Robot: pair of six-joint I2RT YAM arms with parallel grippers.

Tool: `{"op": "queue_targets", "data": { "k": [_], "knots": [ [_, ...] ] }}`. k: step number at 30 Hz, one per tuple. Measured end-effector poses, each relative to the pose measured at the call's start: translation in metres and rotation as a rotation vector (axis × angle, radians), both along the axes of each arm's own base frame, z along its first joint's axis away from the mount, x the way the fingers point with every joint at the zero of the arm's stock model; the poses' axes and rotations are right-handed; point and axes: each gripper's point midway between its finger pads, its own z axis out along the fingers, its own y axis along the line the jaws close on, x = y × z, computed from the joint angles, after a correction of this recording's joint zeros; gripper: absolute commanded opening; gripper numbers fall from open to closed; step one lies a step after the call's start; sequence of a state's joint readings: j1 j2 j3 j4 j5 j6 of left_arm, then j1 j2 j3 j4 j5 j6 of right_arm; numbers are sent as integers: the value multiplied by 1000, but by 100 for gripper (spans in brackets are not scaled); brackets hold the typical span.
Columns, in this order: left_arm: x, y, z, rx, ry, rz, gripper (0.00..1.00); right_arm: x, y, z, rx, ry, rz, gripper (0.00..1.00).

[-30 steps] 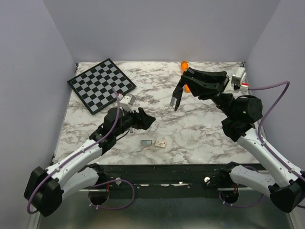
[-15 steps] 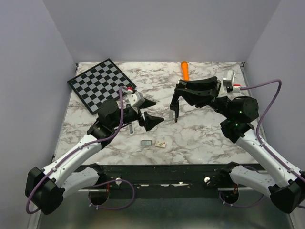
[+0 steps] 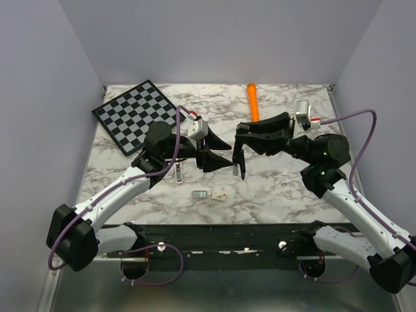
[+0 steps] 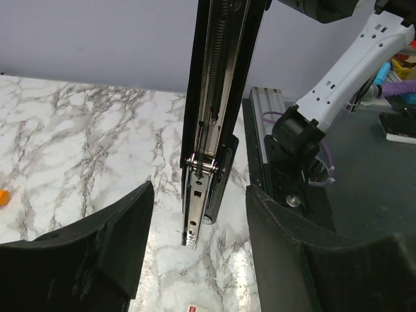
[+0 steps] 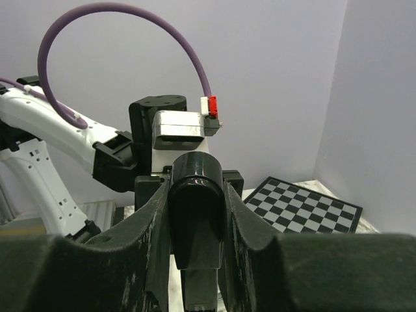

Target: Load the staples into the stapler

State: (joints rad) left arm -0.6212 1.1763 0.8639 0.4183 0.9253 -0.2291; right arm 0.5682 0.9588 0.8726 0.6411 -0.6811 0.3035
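My right gripper (image 3: 250,138) is shut on the black stapler (image 3: 238,159), which hangs above the table with its lower tip pointing down. In the right wrist view the stapler's rounded end (image 5: 197,214) sits clamped between the gripper's (image 5: 197,195) fingers. The left wrist view shows the stapler (image 4: 209,117) opened up, with its metal rail and spring exposed. My left gripper (image 4: 198,190) is open, one finger on each side of that lower end and neither touching; from above it (image 3: 224,157) is just left of the tip. The staples (image 3: 200,194) lie on the marble, nearer the front edge.
A tiny white piece (image 3: 219,195) lies right of the staples. A pale little box (image 3: 179,174) lies under the left forearm. A chessboard (image 3: 138,114) fills the back left and an orange marker (image 3: 252,101) lies at the back centre.
My left gripper swung right and away from the front edge until its fingers flank the stapler's tip, and its jaws narrowed a little. The right arm brought the stapler left and nearer.
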Motion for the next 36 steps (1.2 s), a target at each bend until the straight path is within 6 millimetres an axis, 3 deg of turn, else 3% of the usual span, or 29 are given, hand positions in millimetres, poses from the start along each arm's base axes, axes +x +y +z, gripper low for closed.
{"op": "queue_targets", "data": {
  "k": [10, 23, 28, 36],
  "knots": [
    [-6, -10, 3, -2, 26, -90, 49, -6, 2, -2, -10, 10, 37, 1],
    [-16, -14, -5, 16, 57, -157, 44, -9, 3, -3, -14, 21, 56, 1],
    [-16, -15, -8, 20, 62, -163, 38, -9, 3, -4, -14, 28, 60, 1],
    [-17, -17, -9, 21, 60, -172, 44, -9, 3, -4, -11, 43, 67, 1]
  ]
}}
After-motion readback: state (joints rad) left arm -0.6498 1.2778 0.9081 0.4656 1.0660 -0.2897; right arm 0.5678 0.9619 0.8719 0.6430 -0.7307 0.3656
